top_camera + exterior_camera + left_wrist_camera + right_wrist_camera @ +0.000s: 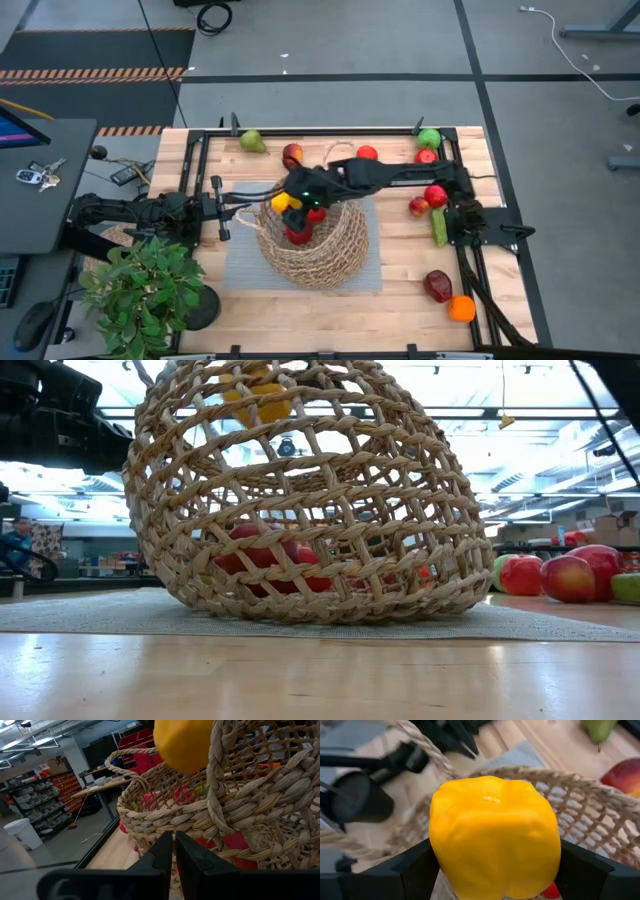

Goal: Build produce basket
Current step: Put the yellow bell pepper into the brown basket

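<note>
Right gripper [285,203] grips the yellow pepper [492,837] above the basket [335,250] for dropping; left gripper [173,851], clenched, tilts its handle [127,762].

A grey floor [330,45] fills the top of the high view, crossed by dark lines, with hazard striping [95,73] at upper left. A dark desk [40,185] at the left edge carries keys [38,175]; a potted plant [140,290] stands at lower left. In the low view, ceiling lights [560,400] run across the upper right. The left wrist view shows shelves of bins [37,795] and a white bucket [22,832] at left.
</note>
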Controlling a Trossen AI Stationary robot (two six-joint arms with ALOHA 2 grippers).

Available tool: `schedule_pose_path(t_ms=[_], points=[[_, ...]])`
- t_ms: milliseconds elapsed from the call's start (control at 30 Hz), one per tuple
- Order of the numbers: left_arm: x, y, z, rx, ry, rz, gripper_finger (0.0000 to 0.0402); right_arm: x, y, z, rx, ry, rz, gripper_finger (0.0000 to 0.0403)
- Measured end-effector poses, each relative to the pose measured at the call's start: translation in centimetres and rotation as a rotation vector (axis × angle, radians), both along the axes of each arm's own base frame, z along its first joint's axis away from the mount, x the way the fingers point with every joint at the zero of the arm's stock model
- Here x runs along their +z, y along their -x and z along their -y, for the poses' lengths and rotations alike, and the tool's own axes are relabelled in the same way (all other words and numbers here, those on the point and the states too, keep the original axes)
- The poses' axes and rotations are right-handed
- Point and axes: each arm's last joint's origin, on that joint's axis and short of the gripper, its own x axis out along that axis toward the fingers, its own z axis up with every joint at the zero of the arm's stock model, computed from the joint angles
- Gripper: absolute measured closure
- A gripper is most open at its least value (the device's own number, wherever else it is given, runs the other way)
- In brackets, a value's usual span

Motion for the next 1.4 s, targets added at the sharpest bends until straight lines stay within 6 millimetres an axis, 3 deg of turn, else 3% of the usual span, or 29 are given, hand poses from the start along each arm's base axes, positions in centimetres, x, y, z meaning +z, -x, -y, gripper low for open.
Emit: schedule_pose_path(t_ms=[267, 600, 833, 1133, 1400], points=[[0.0, 0.0, 0.0, 0.0, 0.0, 0.001, 0.0366, -4.2, -2.3, 1.7, 0.039, -0.092, -0.129, 0.0068], [0.0, 0.0, 0.0, -0.001, 0.001, 0.002, 0.0373, -8.6, -2.9, 3.4, 0.1, -0.213, -0.322, 0.0068], [0.0, 0.0, 0.0, -0.001, 0.0, 0.003, 0.037, -9.2, -3.1, 3.5, 0.225, -0.129, -0.333, 0.0068], [0.0, 0.0, 0.0, 0.0, 0.0, 0.0, 0.0368, -9.1, -3.2, 3.7, 0.211, -0.115, -0.327, 0.0067], [0.0, 0.0, 0.0, 0.0, 0.0, 0.0, 0.0374, -9.3, -3.4, 3.8, 0.22, -0.106, -0.316, 0.003]])
